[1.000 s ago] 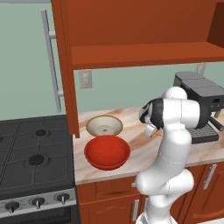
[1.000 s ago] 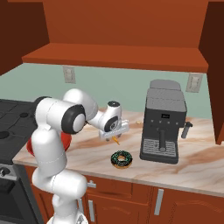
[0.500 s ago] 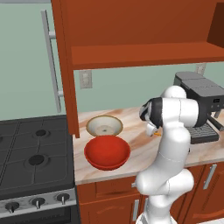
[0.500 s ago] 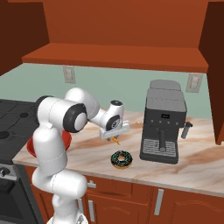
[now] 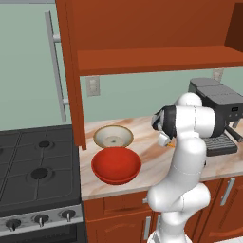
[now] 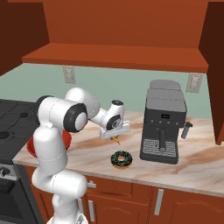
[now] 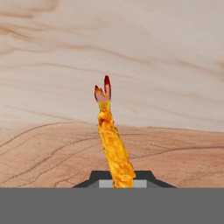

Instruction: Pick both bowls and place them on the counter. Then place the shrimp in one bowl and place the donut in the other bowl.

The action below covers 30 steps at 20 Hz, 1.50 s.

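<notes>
Our claw (image 6: 115, 139) is squeezed tight on the shrimp (image 7: 113, 144), low over the table (image 6: 192, 162), near the donut (image 6: 121, 159). Both bowls sit on the table already. We think we should lift slowly, keep squeezing, carry the shrimp over the cream bowl (image 5: 113, 137) behind the red bowl (image 5: 116, 164), and let go low down.

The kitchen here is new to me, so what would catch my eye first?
Probably the white arm bent low over the counter, its gripper shut on the shrimp, a small orange sliver. Next, the glossy red bowl near the stove, with the cream-beige bowl just behind it. The donut lies left of the coffee machine.
</notes>
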Tool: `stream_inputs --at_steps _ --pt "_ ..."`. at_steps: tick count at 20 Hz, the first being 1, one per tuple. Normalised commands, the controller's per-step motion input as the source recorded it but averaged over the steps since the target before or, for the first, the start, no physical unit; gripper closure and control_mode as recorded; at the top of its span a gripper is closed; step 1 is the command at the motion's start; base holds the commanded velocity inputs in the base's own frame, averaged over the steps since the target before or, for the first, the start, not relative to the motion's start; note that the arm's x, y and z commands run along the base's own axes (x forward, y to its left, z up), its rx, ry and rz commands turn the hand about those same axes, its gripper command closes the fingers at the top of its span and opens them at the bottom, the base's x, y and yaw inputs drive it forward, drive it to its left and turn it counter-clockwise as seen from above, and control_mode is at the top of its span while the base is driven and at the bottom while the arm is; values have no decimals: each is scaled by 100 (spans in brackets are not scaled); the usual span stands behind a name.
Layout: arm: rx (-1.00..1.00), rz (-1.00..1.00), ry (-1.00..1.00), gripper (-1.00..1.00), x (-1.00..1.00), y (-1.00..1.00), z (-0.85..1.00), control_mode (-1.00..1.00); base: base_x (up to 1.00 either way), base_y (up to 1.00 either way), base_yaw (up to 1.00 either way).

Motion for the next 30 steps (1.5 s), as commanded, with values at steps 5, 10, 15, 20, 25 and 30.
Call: stream_inputs --at_steps 5,10,15,20,25,30 --pt "0 0 0 100 -14 3 -4 -100 0 0 0" --pt "0 0 -1 100 -31 16 20 -100 0 0 0" --pt "0 0 -3 100 -34 22 29 -100 0 0 0" --pt "0 0 0 100 -25 28 35 -100 0 0 0" --pt "0 0 -1 100 -35 33 29 -100 0 0 0" --pt "0 0 -9 100 -20 39 35 -100 0 0 0"
